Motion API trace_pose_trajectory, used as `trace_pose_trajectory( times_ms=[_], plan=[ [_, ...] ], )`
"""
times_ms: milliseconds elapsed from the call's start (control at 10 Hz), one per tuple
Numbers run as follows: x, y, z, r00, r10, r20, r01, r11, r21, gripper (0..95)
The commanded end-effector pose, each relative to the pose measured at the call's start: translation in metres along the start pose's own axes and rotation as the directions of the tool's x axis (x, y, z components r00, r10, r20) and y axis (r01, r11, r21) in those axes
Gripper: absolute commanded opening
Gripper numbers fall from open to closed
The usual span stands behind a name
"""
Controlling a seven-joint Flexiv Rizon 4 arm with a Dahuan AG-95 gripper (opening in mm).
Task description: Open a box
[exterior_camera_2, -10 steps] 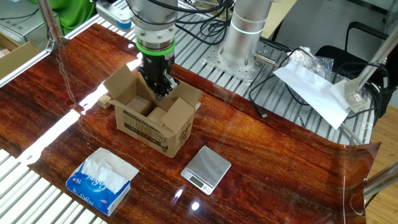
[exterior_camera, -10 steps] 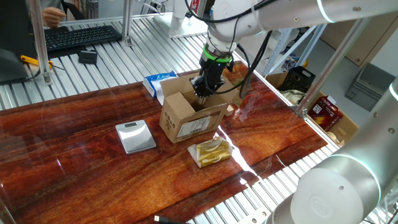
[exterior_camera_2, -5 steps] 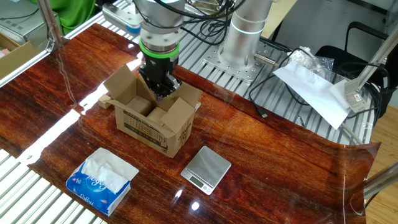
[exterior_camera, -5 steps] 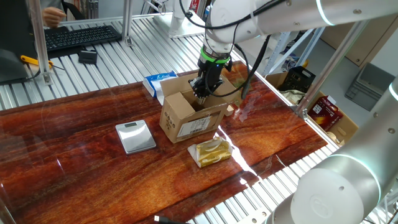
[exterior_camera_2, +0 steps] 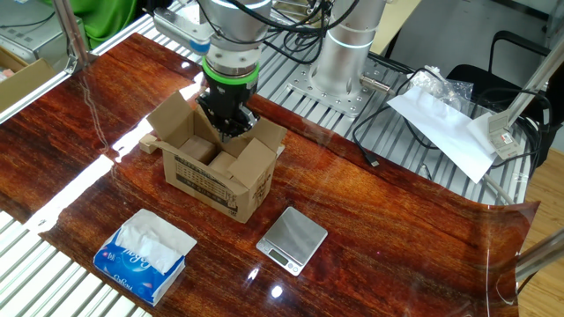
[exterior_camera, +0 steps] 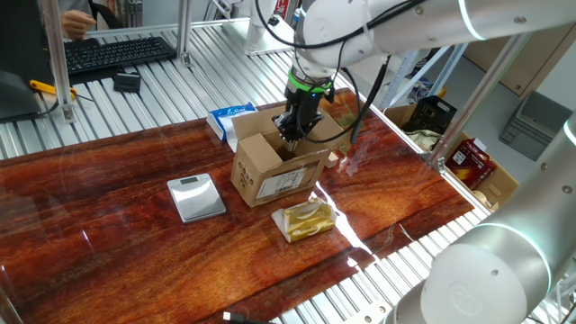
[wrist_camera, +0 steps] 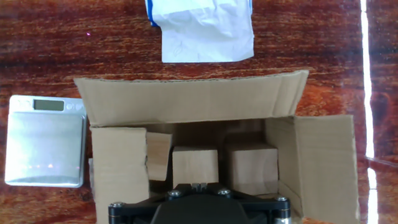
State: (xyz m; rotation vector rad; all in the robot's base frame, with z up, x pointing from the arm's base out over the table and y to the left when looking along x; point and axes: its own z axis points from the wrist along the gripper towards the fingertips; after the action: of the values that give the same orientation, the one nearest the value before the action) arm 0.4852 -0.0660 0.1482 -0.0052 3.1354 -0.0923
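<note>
The brown cardboard box (exterior_camera: 270,171) stands mid-table with its flaps spread, label on its side; it also shows in the other fixed view (exterior_camera_2: 211,176) and the hand view (wrist_camera: 186,99). Inside it lie pale wooden blocks (wrist_camera: 194,165). My gripper (exterior_camera: 292,135) hangs over the box's open top, at its rear edge in the other fixed view (exterior_camera_2: 225,130). In the hand view the gripper's tips (wrist_camera: 199,185) are pressed together with nothing seen between them. The flap nearest the gripper is hidden under the hand.
A silver scale (exterior_camera: 196,196) lies left of the box. A blue-and-white tissue packet (exterior_camera: 229,115) lies behind it. A gold foil pack (exterior_camera: 306,219) lies in front. The arm's base (exterior_camera_2: 339,53) stands beyond the box.
The wrist has turned slightly over the box's rear edge. The box and its flaps have not moved.
</note>
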Motion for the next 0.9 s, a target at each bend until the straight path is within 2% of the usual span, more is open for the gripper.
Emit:
trace_pose_trajectory(
  times_ms=[100, 700, 900],
  plan=[
    [-0.0001, 0.0000, -0.0004, 0.999, -0.032, -0.021, 0.032, 0.999, 0.018, 0.0],
    [-0.0001, 0.0000, -0.0004, 0.998, -0.046, -0.036, 0.047, 0.998, 0.036, 0.0],
    [-0.0001, 0.0000, -0.0004, 0.998, -0.046, -0.036, 0.047, 0.998, 0.030, 0.0]
  ],
)
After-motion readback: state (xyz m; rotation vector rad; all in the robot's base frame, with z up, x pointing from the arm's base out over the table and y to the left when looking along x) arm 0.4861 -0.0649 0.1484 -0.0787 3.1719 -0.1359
